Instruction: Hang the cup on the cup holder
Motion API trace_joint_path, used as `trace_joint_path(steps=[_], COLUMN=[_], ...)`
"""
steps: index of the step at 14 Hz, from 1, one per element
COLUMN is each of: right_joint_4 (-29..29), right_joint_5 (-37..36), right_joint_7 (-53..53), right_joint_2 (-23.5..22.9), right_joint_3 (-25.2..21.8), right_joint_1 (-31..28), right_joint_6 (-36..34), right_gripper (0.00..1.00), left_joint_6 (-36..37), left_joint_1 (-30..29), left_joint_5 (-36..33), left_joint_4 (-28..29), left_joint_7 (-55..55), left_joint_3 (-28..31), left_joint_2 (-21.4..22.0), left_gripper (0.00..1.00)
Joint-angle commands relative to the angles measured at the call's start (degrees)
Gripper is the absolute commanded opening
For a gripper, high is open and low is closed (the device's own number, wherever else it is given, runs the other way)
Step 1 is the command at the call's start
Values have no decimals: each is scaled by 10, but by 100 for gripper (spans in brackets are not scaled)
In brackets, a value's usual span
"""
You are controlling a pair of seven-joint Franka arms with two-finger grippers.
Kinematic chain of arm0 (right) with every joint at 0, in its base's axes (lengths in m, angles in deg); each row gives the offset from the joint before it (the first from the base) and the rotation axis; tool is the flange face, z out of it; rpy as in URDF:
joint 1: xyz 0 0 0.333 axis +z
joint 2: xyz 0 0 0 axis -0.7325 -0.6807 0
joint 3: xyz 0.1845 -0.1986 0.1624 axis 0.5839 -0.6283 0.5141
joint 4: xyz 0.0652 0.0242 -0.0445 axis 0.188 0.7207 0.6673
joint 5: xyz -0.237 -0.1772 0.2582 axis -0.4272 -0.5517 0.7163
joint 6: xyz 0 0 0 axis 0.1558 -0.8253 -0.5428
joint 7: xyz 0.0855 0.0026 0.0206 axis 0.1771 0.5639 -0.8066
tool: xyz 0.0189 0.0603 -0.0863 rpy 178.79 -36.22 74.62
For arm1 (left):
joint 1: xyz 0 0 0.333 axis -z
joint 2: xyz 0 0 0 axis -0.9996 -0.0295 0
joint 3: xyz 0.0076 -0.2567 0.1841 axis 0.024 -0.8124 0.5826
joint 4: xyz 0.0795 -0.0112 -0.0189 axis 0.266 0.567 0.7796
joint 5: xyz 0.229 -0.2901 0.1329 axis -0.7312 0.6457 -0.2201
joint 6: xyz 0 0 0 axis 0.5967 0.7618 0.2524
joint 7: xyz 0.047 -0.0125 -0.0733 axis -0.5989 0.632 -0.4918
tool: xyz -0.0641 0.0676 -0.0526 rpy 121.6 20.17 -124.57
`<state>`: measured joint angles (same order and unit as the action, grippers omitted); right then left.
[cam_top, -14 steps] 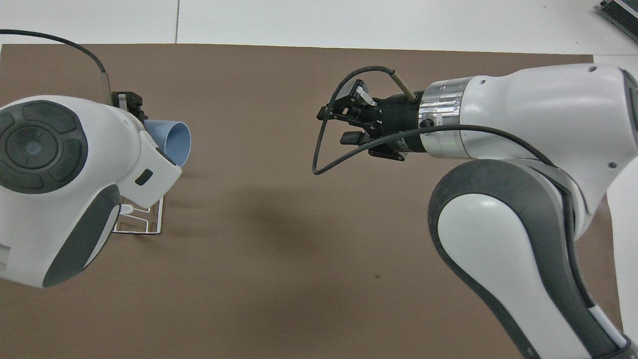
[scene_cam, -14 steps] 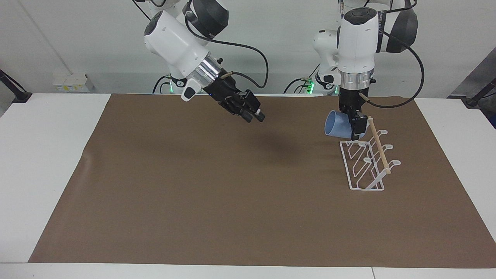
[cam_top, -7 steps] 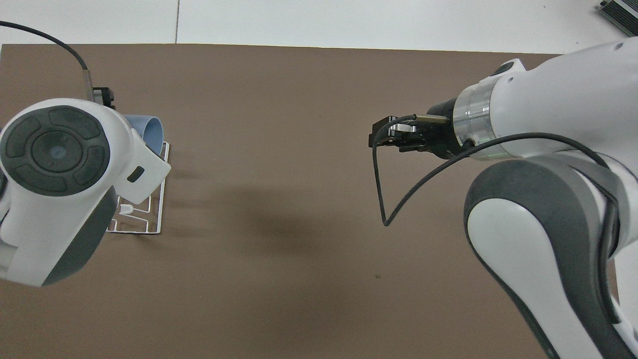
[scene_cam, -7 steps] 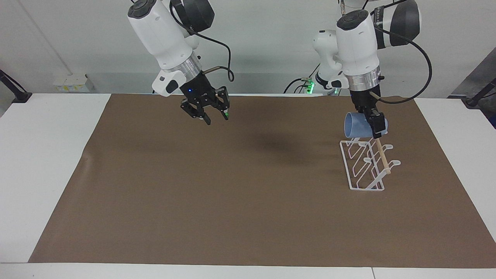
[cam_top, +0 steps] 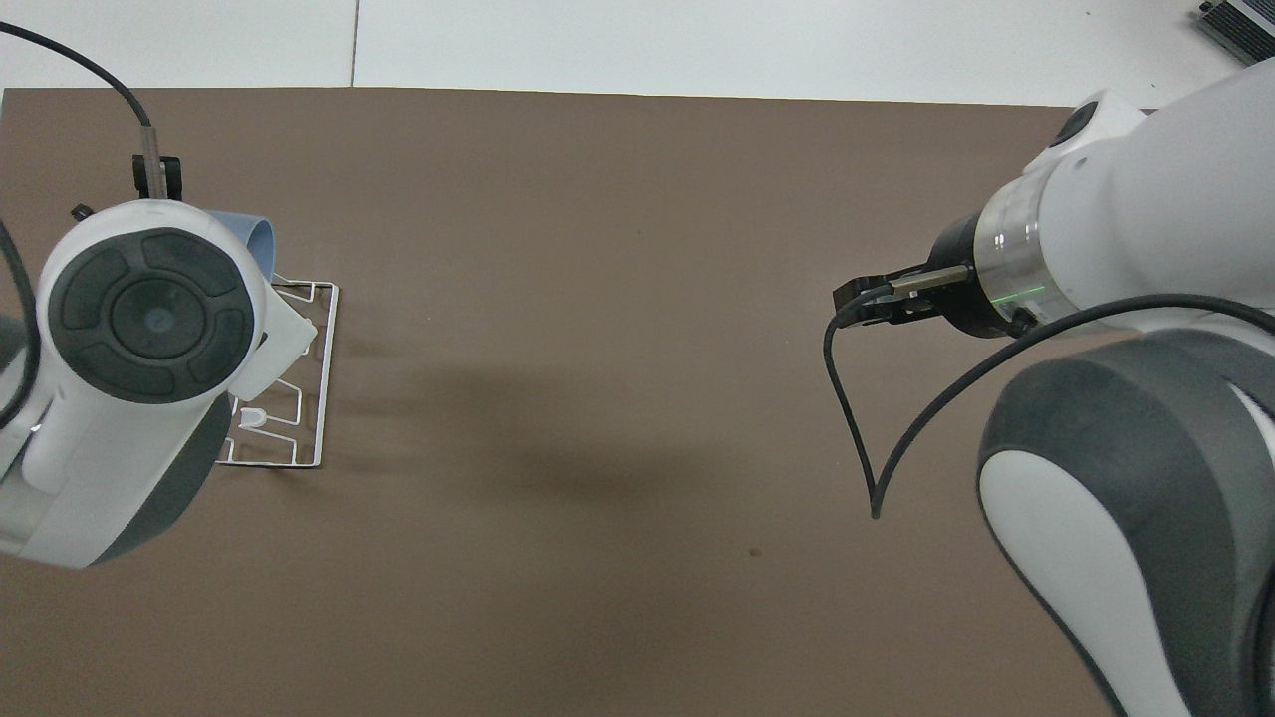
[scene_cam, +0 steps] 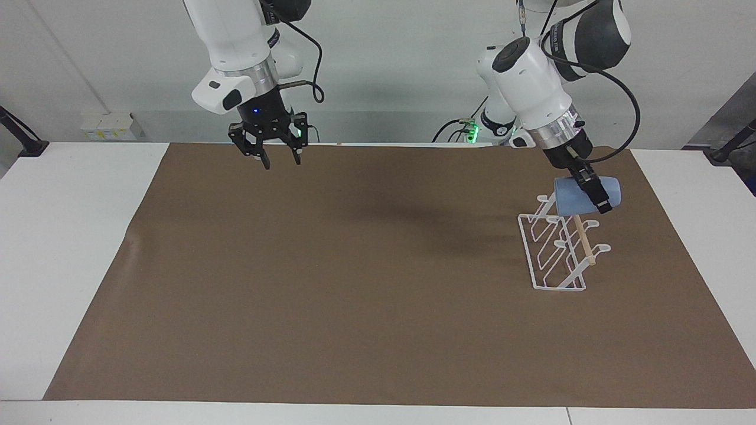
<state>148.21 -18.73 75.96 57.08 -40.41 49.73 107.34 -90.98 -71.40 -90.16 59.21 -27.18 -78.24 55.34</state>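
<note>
Cup (scene_cam: pixel 582 197) on its side over the cup holder (scene_cam: pixel 558 251), pinched in the left gripper (scene_cam: pixel 596 195).
Left arm slants down over the mat's (scene_cam: pixel 354 283) left-arm end, clamping it; right gripper (scene_cam: pixel 281 158) hangs part-open and empty above the robots' edge.

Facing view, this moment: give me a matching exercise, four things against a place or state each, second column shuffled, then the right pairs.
Things:
1. cup
2. cup holder
3. left gripper
4. right gripper

Places or states:
A. stands on the brown mat at the left arm's end of the table
B. empty, jaws open, up over the mat's edge by the robots
C. light blue, tipped on its side in the air over the rack's end nearer the robots
D. shut on the cup

Pairs: 1-C, 2-A, 3-D, 4-B
</note>
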Motion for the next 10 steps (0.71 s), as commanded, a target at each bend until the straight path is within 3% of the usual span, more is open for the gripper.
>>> trace_joint_path(steps=[1,5,8,10], right_joint_4=[-2,4,25,51], right_joint_5=[-9,-13,-12,-12], right_joint_7=[-17,-15,-8,-9], right_joint_2=[12,22,34,48], right_joint_3=[5,7,7,6], right_joint_1=[-41,-74,-83,-83], right_joint_6=[-21,-55,-62,-60], right_gripper=[62,64,74,76], left_joint_6=[8,9,4,22], left_joint_1=[4,3,0,4], left_joint_5=[-72,-124,-160,-202], left_joint_4=[40,72,88,85], left_joint_7=[-104,-114,-117,-132], left_joint_3=[0,0,0,1], left_joint_2=[0,-5,-13,-44], left_gripper=[0,0,0,0])
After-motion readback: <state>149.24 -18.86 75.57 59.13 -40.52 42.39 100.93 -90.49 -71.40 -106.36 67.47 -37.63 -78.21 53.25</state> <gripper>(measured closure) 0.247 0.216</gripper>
